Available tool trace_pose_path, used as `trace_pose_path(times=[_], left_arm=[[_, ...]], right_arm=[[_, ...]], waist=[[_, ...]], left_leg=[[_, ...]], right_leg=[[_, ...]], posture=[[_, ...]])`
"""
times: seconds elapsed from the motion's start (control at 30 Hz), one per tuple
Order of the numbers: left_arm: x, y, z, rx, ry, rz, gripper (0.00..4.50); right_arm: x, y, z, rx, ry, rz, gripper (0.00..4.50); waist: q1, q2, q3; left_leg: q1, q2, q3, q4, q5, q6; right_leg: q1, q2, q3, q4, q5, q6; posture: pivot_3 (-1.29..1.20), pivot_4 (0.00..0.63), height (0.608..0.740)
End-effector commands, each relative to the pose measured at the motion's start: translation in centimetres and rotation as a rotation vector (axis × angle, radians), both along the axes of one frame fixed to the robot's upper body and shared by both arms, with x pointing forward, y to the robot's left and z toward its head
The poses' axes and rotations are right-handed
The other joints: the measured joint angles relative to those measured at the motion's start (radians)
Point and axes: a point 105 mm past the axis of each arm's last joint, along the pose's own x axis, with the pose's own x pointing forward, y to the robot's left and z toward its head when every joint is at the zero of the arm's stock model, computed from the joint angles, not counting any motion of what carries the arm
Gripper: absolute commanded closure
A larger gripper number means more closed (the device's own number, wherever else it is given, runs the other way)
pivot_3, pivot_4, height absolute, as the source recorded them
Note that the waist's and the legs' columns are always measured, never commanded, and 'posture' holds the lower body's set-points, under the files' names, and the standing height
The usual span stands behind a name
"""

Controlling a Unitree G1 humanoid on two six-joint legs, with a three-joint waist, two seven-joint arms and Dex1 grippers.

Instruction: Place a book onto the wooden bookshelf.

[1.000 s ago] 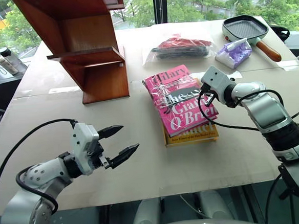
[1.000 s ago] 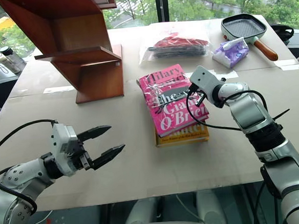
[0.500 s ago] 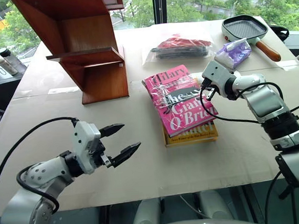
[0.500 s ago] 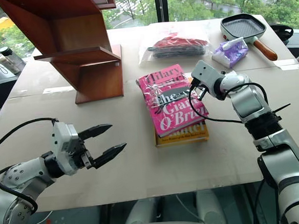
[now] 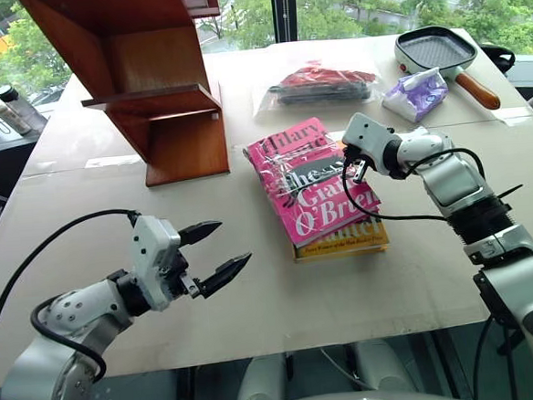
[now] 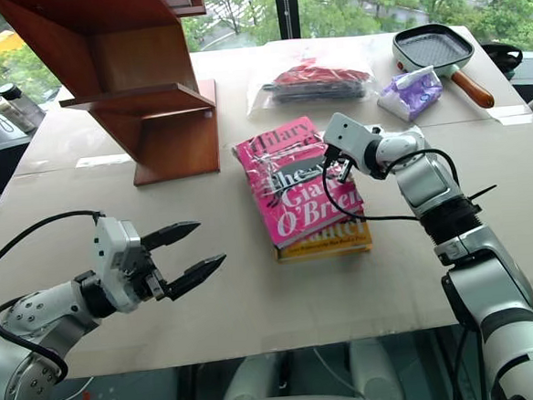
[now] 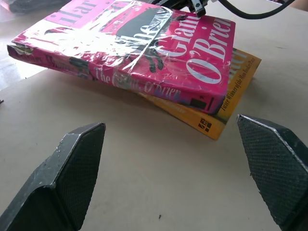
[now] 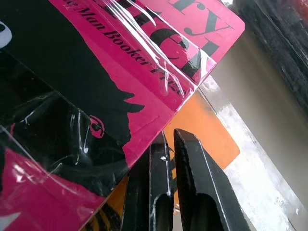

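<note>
Pink book (image 5: 313, 180) lies flat mid-table on top of a yellow book (image 5: 365, 238), skewed so the yellow one pokes out at the near and right edges. Glossy wrap on the pink cover, white and black lettering readable (Hilary, O'Brien).

Right gripper (image 5: 349, 168) sits at the pink book's right edge, fingers pressed together, nothing between them. In the right wrist view the closed fingertips (image 8: 166, 144) sit just against the pink cover's edge, over the yellow book; whether they actually touch the cover I cannot tell.

Left gripper (image 5: 213, 253) hovers over bare table (image 5: 110, 188) near-left, well apart from the books, fingers spread wide and empty. The left wrist view looks between the two spread pads (image 7: 79, 159) at the spine of the pink book, with the yellow one under it.

Wooden bookshelf (image 5: 143, 71) stands far-left on the table, reddish-brown, slanted side panels, a stepped shelf visible (no book on it). It is only slightly apart from the pink book.

Far side: clear bag with red and dark contents (image 5: 318, 84), purple-and-white packet (image 5: 416, 94) to its right, black grill pan (image 5: 439, 51) with a wooden handle far-right. Bottles (image 5: 8, 106) beyond the table's left edge.
</note>
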Motion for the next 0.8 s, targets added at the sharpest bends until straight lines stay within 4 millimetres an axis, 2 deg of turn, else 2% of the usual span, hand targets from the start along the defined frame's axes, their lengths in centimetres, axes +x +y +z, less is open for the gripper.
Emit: trace_pose_path(times=[0.03,0.13,0.2,0.27,0.3,0.33,0.4,0.43,0.53,0.6,0.7,0.8], left_arm=[[-0.3,-0.3,1.1,0.005,-0.052,-0.007,0.0],[0.2,0.0,1.2,-0.013,-0.037,0.041,0.0],[0.9,0.2,1.5,-0.05,-0.022,0.083,0.0],[1.7,0.4,1.9,-0.092,0.009,0.109,0.0],[1.9,0.4,1.9,-0.099,0.019,0.112,0.0],[2.0,0.4,1.9,-0.111,0.04,0.114,0.0],[2.6,0.6,1.6,-0.129,0.112,0.138,0.0],[3.0,0.6,1.3,-0.148,0.162,0.147,0.0],[3.6,0.8,0.9,-0.269,0.314,0.167,0.0],[4.4,1.1,0.7,-0.397,0.421,0.18,0.0],[6.0,1.5,0.3,-0.583,0.581,0.211,0.0],[7.5,1.4,-0.6,-0.687,0.721,0.249,0.0]], right_arm=[[-0.3,0.8,1.5,0.013,-0.057,0.048,4.43],[-0.3,-0.6,2.2,0.073,-0.076,0.01,4.43],[-0.8,-3.4,2.5,0.095,-0.073,-0.023,4.43],[-1.8,-6.6,3.0,0.125,-0.091,-0.056,3.84],[-2.2,-7.5,3.2,0.131,-0.099,-0.065,3.78],[-3.2,-8.3,3.2,0.147,-0.095,-0.046,3.26],[-6.6,-9.4,3.7,0.222,-0.081,0.057,2.55],[-8.7,-9.9,4.6,0.302,-0.08,0.099,2.08],[-13.7,-10.0,6.6,0.432,-0.096,0.212,0.84],[-16.8,-9.3,6.7,0.469,-0.029,0.286,0.03],[-19.7,-8.6,5.8,0.457,0.06,0.303,0.03],[-20.9,-8.1,5.6,0.446,0.043,0.288,0.03]], waist=[[0.0,0.0,0.0],[0.001,0.0,0.0],[0.008,0.0,0.0],[0.019,0.0,0.0],[0.028,0.0,0.0],[0.029,0.0,0.0],[0.03,0.0,0.0],[0.028,0.0,0.0],[0.024,0.001,0.0],[0.012,0.0,-0.001],[0.006,-0.002,-0.002],[0.004,-0.005,-0.001]], left_leg=[[0.0,0.0,0.0,0.0,0.0,0.0],[0.0,0.0,0.0,0.0,0.0,0.0],[0.0,0.0,-0.001,0.0,0.0,0.0],[-0.001,0.0,-0.002,0.0,0.0,0.0],[-0.002,0.0,-0.002,0.001,0.0,0.0],[-0.002,0.0,-0.002,0.001,0.0,0.001],[-0.002,0.0,-0.002,0.001,-0.002,0.003],[-0.002,0.0,-0.002,0.001,-0.002,0.003],[-0.001,0.001,-0.003,0.0,-0.002,0.004],[0.0,0.001,-0.004,0.001,-0.002,0.004],[0.004,0.0,-0.005,0.003,-0.002,0.005],[0.015,0.0,-0.006,0.005,-0.003,0.005]], right_leg=[[0.0,0.0,0.0,0.0,0.0,0.0],[0.0,0.0,0.0,0.0,0.0,0.0],[0.0,0.0,0.0,0.0,0.0,0.0],[0.0,-0.001,-0.002,0.0,0.0,0.0],[0.0,-0.001,-0.002,0.0,0.0,0.0],[0.0,-0.001,-0.003,0.0,0.0,0.0],[0.0,-0.001,-0.002,-0.001,0.0,0.0],[0.001,-0.001,-0.003,0.0,0.0,0.0],[0.001,0.001,-0.003,0.0,0.0,0.0],[0.001,0.0,0.0,0.002,0.0,0.0],[0.003,0.0,0.001,0.006,0.0,0.001],[0.014,0.002,-0.001,0.008,0.0,0.001]], posture=[[0.0,0.15,0.74],[0.0,0.15,0.74],[0.0,0.15,0.74],[0.0,0.15,0.74],[0.0,0.15,0.74],[0.0,0.15,0.74],[0.0,0.15,0.74],[0.0,0.15,0.74],[0.0,0.15,0.74],[0.0,0.15,0.74],[0.0,0.15,0.74],[0.0,0.15,0.74]])
